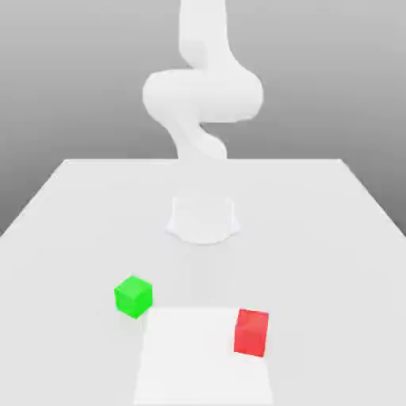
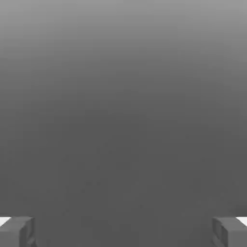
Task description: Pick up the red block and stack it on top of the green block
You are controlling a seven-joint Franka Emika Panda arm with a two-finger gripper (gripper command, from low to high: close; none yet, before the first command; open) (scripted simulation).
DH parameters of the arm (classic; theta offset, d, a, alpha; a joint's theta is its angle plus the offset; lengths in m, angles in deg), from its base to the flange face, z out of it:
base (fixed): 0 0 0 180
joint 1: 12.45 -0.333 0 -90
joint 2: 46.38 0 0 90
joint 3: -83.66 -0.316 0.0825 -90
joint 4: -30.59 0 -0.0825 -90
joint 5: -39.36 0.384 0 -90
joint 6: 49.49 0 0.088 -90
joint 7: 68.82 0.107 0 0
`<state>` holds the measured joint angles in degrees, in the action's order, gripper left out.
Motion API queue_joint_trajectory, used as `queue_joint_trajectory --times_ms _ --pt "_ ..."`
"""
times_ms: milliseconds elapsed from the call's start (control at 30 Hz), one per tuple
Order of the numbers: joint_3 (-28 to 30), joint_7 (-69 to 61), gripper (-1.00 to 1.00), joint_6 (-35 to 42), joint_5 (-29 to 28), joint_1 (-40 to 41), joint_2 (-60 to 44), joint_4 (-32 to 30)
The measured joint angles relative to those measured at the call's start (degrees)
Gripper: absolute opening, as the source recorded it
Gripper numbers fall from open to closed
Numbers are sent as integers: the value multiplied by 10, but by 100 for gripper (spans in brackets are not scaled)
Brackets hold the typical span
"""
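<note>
Jaws spread wide, holding nothing; fingertips [image 2: 18,231] frame bare grey in hand view. Exterior view: red block [image 1: 251,332] and green block [image 1: 132,296] apart on table [image 1: 317,222].

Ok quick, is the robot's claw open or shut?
Gripper: open, fingers far apart, holding nothing.

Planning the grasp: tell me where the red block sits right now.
In the exterior view, the red block rests on the white table, front right, apart from the green block to its left.
</note>
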<state>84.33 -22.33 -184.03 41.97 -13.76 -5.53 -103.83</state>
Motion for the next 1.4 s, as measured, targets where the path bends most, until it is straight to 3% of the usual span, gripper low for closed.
queue_joint_trajectory --times_ms 233,433,533,667,867,900,1133,1400 --pt "-5 31 0 -83 65 -34 -157 -79" --pt "-35 86 0 -153 78 -49 -282 -144" --pt "-51 133 0 -190 57 -49 -343 -178" --pt "-53 224 0 -241 -15 -59 -420 -219" --pt "-34 262 0 -336 -59 -68 -534 -211" --pt "-31 265 -100 -351 -62 -71 -552 -209" --pt "-31 267 -100 -355 -64 -71 -555 -208" --pt "-38 221 -100 -247 -28 -48 -423 -233"
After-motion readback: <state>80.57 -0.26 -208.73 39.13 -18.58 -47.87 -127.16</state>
